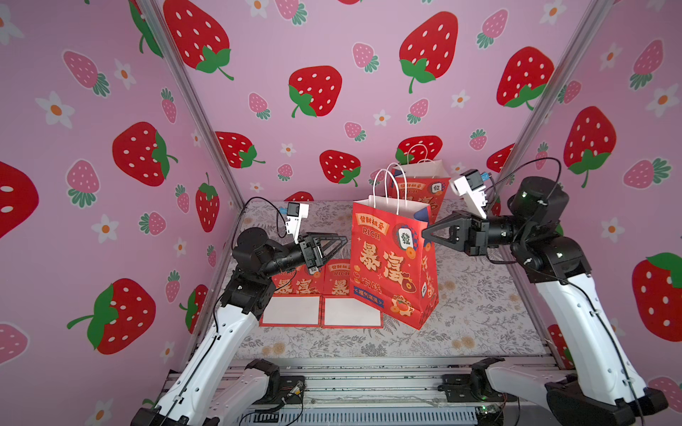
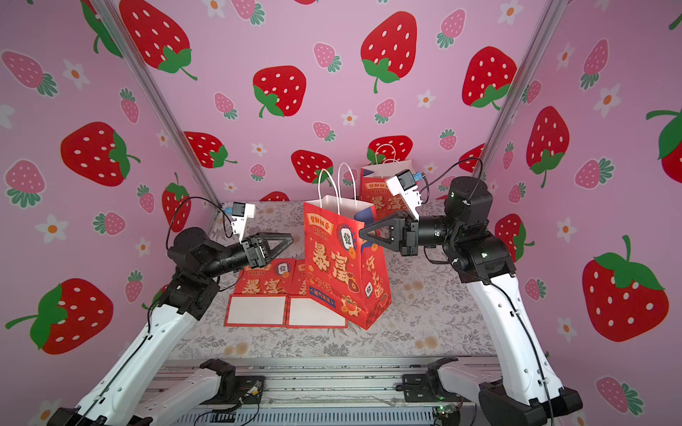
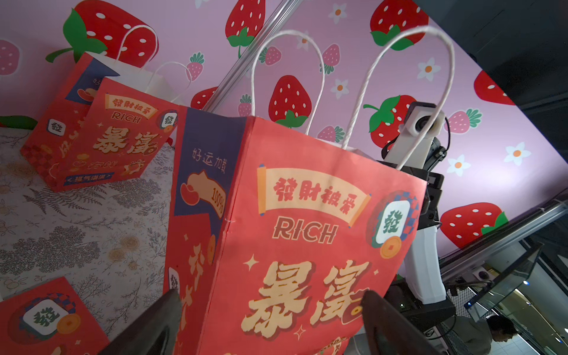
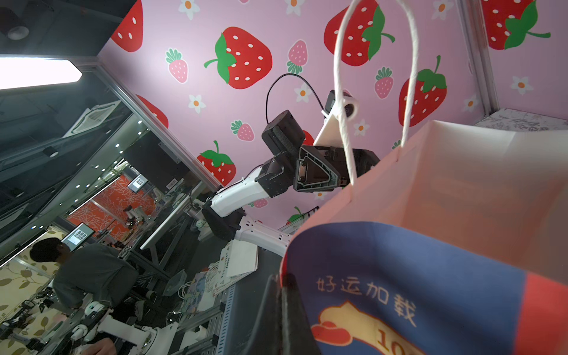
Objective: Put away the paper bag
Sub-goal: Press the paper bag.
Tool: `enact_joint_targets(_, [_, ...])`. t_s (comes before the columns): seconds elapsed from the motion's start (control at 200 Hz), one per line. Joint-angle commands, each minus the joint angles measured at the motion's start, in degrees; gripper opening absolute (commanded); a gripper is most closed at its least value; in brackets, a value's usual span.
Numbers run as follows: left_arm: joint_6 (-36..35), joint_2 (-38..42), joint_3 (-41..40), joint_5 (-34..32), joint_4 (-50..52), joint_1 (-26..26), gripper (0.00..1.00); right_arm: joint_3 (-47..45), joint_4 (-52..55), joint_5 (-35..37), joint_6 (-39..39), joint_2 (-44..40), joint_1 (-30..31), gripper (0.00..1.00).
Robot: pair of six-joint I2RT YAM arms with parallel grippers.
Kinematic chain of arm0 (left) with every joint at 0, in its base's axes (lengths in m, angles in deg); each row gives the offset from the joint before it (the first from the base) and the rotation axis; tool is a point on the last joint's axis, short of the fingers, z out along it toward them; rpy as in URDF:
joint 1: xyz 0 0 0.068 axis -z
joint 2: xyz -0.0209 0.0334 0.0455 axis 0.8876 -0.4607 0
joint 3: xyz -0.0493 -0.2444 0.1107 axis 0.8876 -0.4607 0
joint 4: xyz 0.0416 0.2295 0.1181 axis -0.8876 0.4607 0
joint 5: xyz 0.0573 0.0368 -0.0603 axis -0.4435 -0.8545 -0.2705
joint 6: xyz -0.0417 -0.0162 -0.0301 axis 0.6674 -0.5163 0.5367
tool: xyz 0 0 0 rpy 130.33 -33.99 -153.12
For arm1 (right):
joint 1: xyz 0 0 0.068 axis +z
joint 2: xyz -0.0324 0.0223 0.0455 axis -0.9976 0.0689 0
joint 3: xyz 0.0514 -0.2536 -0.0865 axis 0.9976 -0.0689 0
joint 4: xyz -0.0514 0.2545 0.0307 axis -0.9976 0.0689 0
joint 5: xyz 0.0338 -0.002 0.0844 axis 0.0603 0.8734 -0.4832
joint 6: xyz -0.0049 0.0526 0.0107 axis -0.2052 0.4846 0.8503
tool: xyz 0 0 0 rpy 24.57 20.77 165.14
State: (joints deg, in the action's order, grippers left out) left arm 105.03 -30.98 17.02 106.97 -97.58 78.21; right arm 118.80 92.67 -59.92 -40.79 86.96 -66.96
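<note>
Red paper bag [image 1: 391, 265] rim pinched by right gripper [image 4: 282, 282]; left gripper [image 1: 341, 245] wide.

Right pincer [image 1: 424, 233] tight on red paper bag [image 1: 387, 265]

In both top views the paper bag [image 1: 391, 265] covers the right side of the right folded bag [image 1: 347, 306], and the left arm [image 1: 258, 258] covers the top of the left folded bag [image 1: 291, 310]. The rear bag [image 1: 424, 195] by the back edge of the desk [image 1: 479, 295] sits partly behind the paper bag's handles. In the left wrist view the paper bag's base is cut off, and the left gripper [image 3: 270, 301] shows as two dark, blurred fingers [image 3: 390, 325]. In the right wrist view the right gripper [image 4: 284, 276] is a dark blur, cut off by the lower edge, and the gusset print runs out of frame.
</note>
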Motion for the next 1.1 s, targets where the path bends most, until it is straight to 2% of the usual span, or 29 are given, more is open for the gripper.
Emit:
enact_joint_targets(0.0, [-0.6, -0.6, 0.2, 2.0, -3.4, 0.1, 0.92, -0.1, -5.0, -3.7, 3.2, -1.3, -0.2, 0.00])
enact_joint_targets(0.175, [0.9, -2.8, -0.6, 2.6, -7.4, 2.0, 0.92, -0.2, -6.6, -5.2, 4.9, -1.7, -0.3, 0.00])
enact_joint_targets(0.42, [-1.6, -6.5, 1.6, 3.9, -7.1, 7.2, 0.89, -1.0, -11.2, -5.6, 8.5, -2.3, -0.2, 0.00])
enact_joint_targets(0.525, [-1.4, -6.3, 1.2, 3.9, -8.0, 7.2, 0.76, -1.2, -11.2, -5.5, 8.6, -2.3, -0.3, 0.00])
enact_joint_targets(0.755, [0.2, -5.2, 1.6, 4.3, -9.9, 7.3, 0.30, -2.2, -11.1, -4.9, 8.5, -3.0, -0.3, 0.00])
enact_joint_targets(1.096, [2.2, -3.5, 2.1, 4.4, -11.5, 7.7, 0.18, -2.8, -11.1, -3.7, 8.7, -3.7, -0.3, 0.00])
